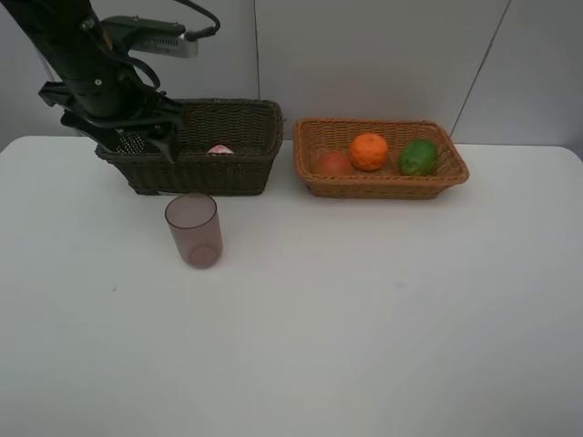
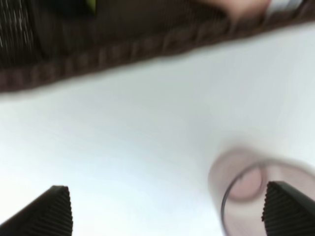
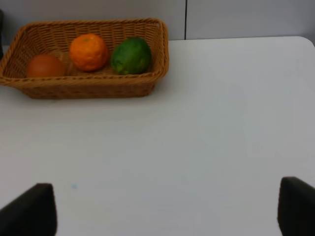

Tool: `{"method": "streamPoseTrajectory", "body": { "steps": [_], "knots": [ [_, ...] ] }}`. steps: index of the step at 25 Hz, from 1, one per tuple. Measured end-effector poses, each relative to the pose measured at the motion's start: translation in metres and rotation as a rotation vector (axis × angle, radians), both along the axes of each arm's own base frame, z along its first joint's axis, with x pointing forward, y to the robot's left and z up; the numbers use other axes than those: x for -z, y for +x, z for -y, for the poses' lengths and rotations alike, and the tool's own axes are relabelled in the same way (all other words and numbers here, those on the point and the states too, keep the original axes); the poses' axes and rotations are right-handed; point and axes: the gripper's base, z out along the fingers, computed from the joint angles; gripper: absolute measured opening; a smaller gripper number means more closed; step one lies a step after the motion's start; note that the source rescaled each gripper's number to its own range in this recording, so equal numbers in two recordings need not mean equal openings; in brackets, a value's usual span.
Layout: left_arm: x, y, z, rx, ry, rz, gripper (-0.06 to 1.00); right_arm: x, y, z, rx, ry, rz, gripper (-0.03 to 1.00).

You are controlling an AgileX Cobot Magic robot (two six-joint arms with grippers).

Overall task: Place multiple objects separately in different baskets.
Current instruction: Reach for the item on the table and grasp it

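The dark brown basket (image 1: 209,173) stands at the back left, with the pink white-capped bottle (image 1: 219,149) inside. My left gripper (image 1: 137,141) hangs open and empty over its left end. In the left wrist view the jaws (image 2: 170,211) stand wide apart above the table, beside the basket wall (image 2: 98,54). The translucent purple-pink cup (image 1: 193,229) stands upright in front of that basket, and shows in the left wrist view (image 2: 246,189). The light tan basket (image 1: 383,187) holds the red-orange fruit (image 1: 333,162), the orange (image 1: 369,151) and the green fruit (image 1: 419,157). My right gripper (image 3: 165,209) is open and empty. The pump bottle is hidden.
The white table (image 1: 364,309) stretches wide in front of both baskets. A grey wall stands right behind them. The right wrist view shows the tan basket (image 3: 88,88) far ahead of the right gripper, across bare table.
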Motion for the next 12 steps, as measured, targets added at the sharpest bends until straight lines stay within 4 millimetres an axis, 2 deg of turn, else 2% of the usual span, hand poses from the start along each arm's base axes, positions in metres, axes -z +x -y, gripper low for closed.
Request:
{"method": "streamPoseTrajectory", "body": {
  "steps": [5,12],
  "knots": [
    [0.025,-0.015,-0.005,-0.060,-0.007,-0.068,1.00,0.000,0.000,0.000,0.000,0.000,0.000,0.96],
    [0.028,-0.018,0.007,-0.030,-0.027,-0.041,1.00,0.000,0.000,0.000,0.000,0.000,0.000,0.96]
  ]
}}
